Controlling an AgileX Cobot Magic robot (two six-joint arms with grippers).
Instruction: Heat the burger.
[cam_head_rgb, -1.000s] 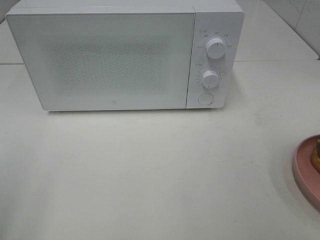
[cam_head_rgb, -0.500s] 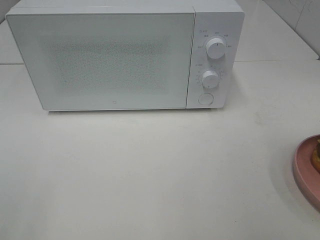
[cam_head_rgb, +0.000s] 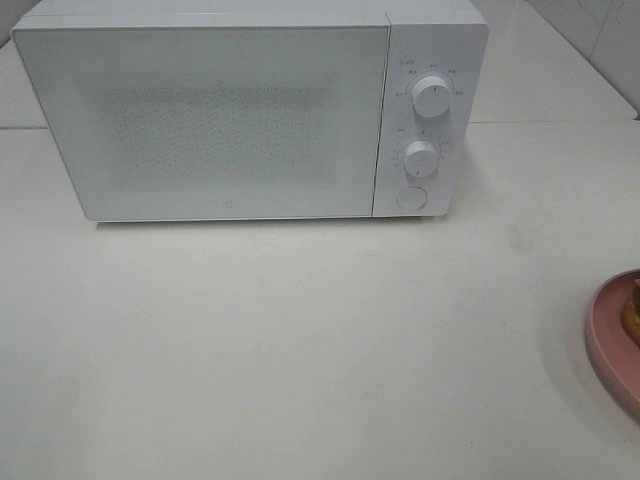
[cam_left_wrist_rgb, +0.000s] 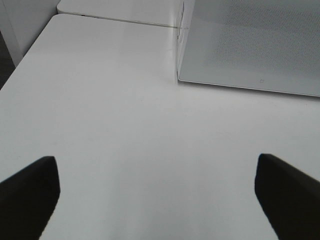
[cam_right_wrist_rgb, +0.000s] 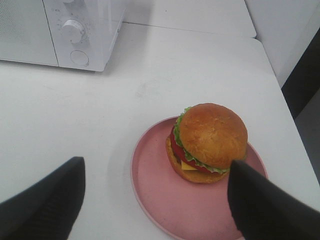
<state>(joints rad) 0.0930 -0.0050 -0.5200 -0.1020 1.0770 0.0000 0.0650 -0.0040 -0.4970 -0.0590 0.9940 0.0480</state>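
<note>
Right tool (cam_right_wrist_rgb: 155, 200) hangs open above burger (cam_right_wrist_rgb: 209, 142) on pink plate (cam_right_wrist_rgb: 165, 200)

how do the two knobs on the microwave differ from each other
The upper knob looks slightly larger than the lower knob. The upper knob sits near the top of the microwave's control panel; the lower knob sits mid-panel, just above a round button. Their pointers seem turned to different angles, but the markings are too small to read. Both are white, round and on the panel to the right of the shut door.
</note>
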